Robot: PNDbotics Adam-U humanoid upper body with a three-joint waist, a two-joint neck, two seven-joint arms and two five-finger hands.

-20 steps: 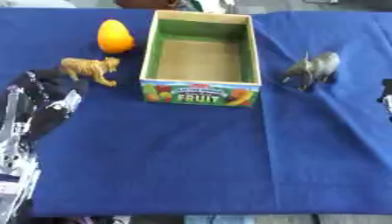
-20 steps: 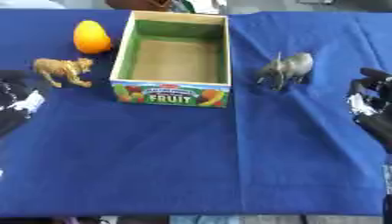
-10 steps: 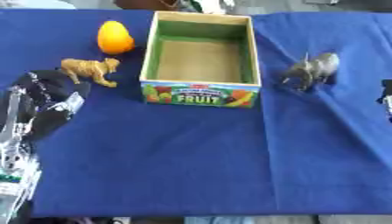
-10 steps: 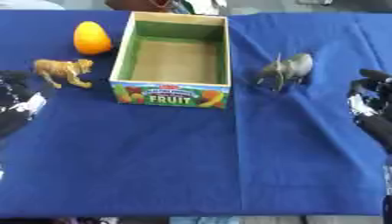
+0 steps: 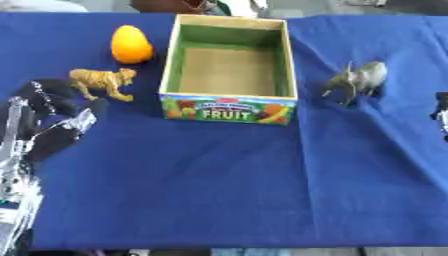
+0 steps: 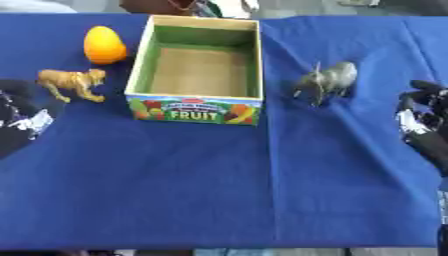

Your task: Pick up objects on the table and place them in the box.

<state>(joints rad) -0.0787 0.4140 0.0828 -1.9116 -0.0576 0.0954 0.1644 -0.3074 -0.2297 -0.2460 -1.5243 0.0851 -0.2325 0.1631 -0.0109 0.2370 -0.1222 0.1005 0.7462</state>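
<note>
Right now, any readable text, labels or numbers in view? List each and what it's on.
"FRUIT": white capitals on the near outer wall of the box, among printed fruit pictures.
A small red strip above that word carries smaller print, too blurred to read.
Nothing readable on the orange fruit, the lion figure, the elephant figure or the blue cloth.

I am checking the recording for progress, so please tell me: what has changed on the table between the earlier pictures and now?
Nothing visibly changed. The orange, the lion and the elephant lie where they were on the blue cloth, outside the box, which holds nothing. The left hand waits by the lion and the right hand at the right edge, both holding nothing.
</note>
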